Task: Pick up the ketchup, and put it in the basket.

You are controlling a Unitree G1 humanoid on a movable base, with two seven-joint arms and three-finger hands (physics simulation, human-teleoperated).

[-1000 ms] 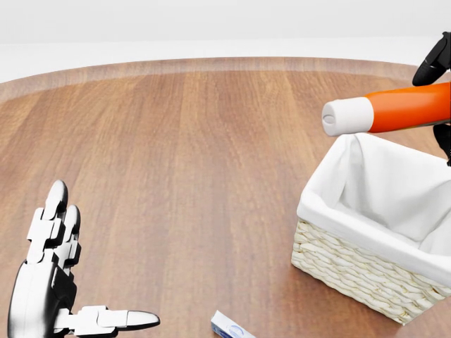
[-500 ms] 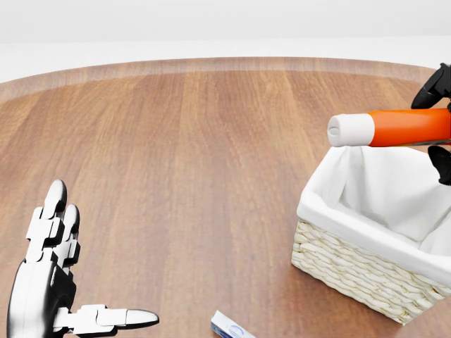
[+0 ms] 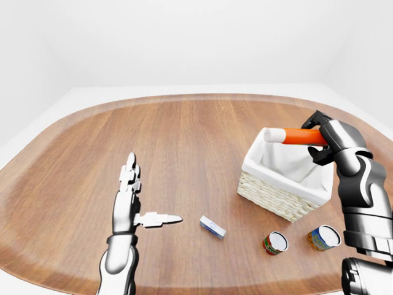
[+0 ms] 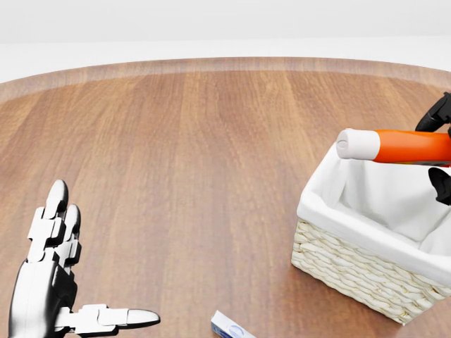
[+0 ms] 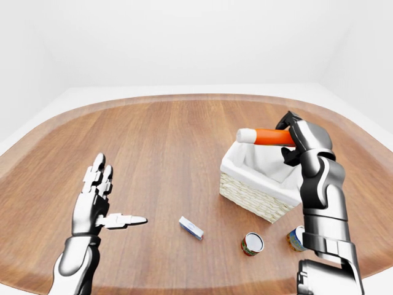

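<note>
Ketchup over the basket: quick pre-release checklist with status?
1. Right hand closed round the ketchup: ok.
2. Ketchup above the basket opening: mostly ok; it lies level, and its white cap sits at the rim on the views' left, not well inside.
3. Basket interior free: ok, only white liner shows.
4. Height above the liner: cannot tell, though the bottle is near rim level.
5. Left hand out of the way: ok, open over the table, far on the left.
6. Cans and small box apart from the basket: ok.
</note>
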